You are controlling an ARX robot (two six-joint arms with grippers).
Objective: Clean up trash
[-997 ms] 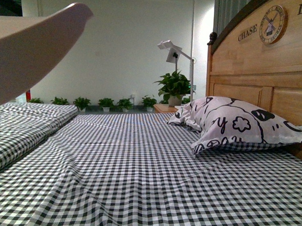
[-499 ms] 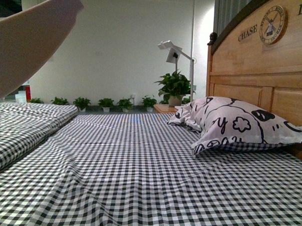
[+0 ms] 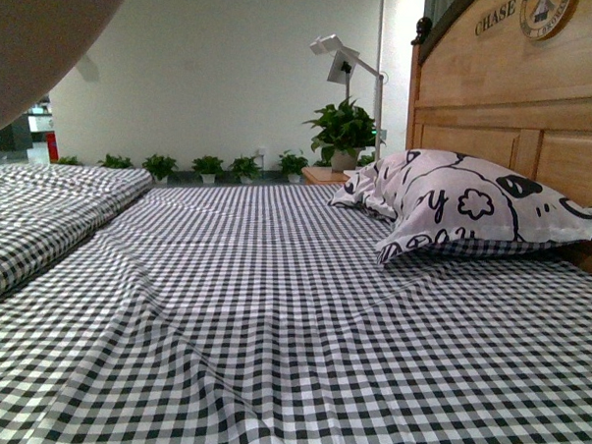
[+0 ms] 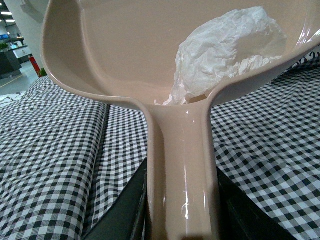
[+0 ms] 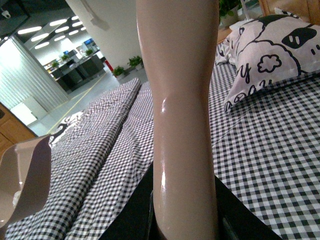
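The trash [image 4: 227,50], a crumpled wad of white tissue, lies inside the beige dustpan [image 4: 115,55], close to where the pan meets its handle. My left gripper [image 4: 182,210] is shut on that handle and holds the pan above the checked bed. In the front view the dustpan [image 3: 38,44] fills the upper left corner. My right gripper [image 5: 185,215] is shut on the beige brush handle [image 5: 182,100], which rises straight out of the jaws; the bristles are out of view. In the right wrist view the dustpan [image 5: 22,180] shows at the edge.
A black-and-white checked sheet [image 3: 272,329] covers the bed, with a folded ridge [image 3: 41,221] along the left. A white pillow with black doodles [image 3: 464,210] leans at the wooden headboard [image 3: 517,104]. A lamp [image 3: 347,62] and potted plants [image 3: 344,131] stand beyond.
The dustpan has risen and shifted left in the front view. The camera has tilted, so the pillow and headboard sit higher in the picture.
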